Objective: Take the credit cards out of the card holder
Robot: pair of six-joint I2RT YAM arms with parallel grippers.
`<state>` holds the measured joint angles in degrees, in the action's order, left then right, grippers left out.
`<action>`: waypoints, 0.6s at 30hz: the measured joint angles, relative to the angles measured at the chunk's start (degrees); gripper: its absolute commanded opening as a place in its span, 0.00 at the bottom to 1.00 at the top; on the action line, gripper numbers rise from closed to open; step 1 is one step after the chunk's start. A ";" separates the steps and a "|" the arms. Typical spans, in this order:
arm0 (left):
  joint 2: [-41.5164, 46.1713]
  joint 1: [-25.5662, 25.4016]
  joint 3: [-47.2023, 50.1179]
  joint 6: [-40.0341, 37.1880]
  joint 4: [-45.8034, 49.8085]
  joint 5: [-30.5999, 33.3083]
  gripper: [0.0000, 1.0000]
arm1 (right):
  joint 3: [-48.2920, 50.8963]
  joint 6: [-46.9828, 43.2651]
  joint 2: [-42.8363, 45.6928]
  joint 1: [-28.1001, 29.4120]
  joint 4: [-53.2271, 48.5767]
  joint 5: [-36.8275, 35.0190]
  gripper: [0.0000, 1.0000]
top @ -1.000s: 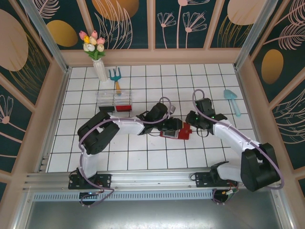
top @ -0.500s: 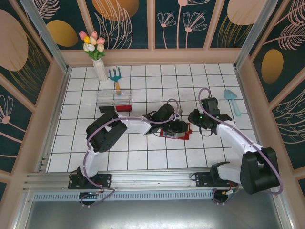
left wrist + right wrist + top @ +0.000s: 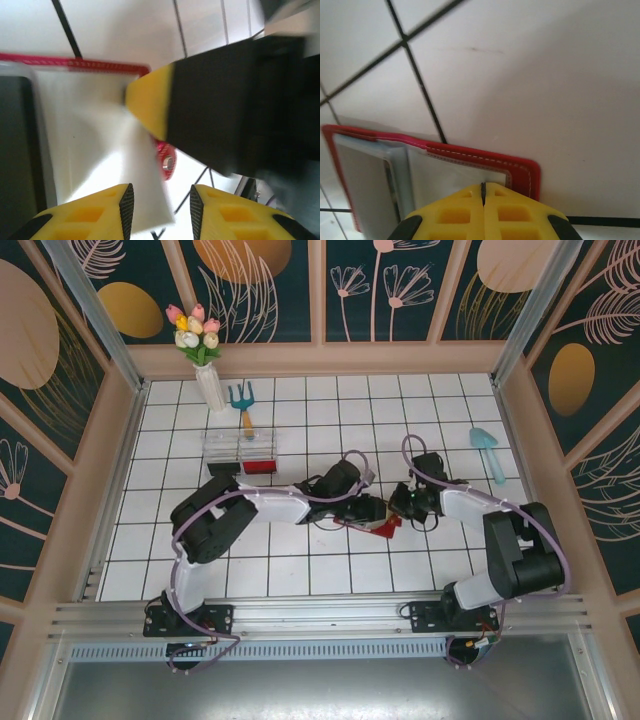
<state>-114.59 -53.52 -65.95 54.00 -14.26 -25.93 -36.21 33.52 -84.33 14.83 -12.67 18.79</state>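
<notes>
The red card holder (image 3: 386,526) lies open on the white tiles between my two grippers. My left gripper (image 3: 367,508) hovers over its left half, jaws open (image 3: 161,214). A white card or pocket sheet (image 3: 90,130) lies under it, one corner reaching between the fingers untouched. The holder's snap tab (image 3: 168,162) shows behind that corner. My right gripper (image 3: 399,504) is shut, tips (image 3: 483,189) pressed on the pale inner pocket (image 3: 450,175) near the holder's red corner (image 3: 522,170). I cannot tell whether a card is pinched. The right gripper's yellow fingertip (image 3: 148,102) touches the white sheet.
A clear plastic tray (image 3: 240,445) with a flat red rectangle (image 3: 260,467) stands at the back left. A vase of tulips (image 3: 205,365) and a blue hand rake (image 3: 241,400) are behind it. A blue trowel (image 3: 486,452) lies at the right. Walls enclose the floor.
My right gripper has swung in to the holder's right edge and closed its jaws there. The left gripper has shifted slightly over the holder, which looks more covered.
</notes>
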 measured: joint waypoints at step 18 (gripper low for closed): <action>5.33 5.99 4.33 -6.40 7.21 9.51 0.30 | -2.32 -1.33 1.38 3.76 -0.79 -0.22 0.13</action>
<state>-109.25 -47.53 -61.63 47.59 -7.05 -16.43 -38.52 32.18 -82.96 18.59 -13.45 18.57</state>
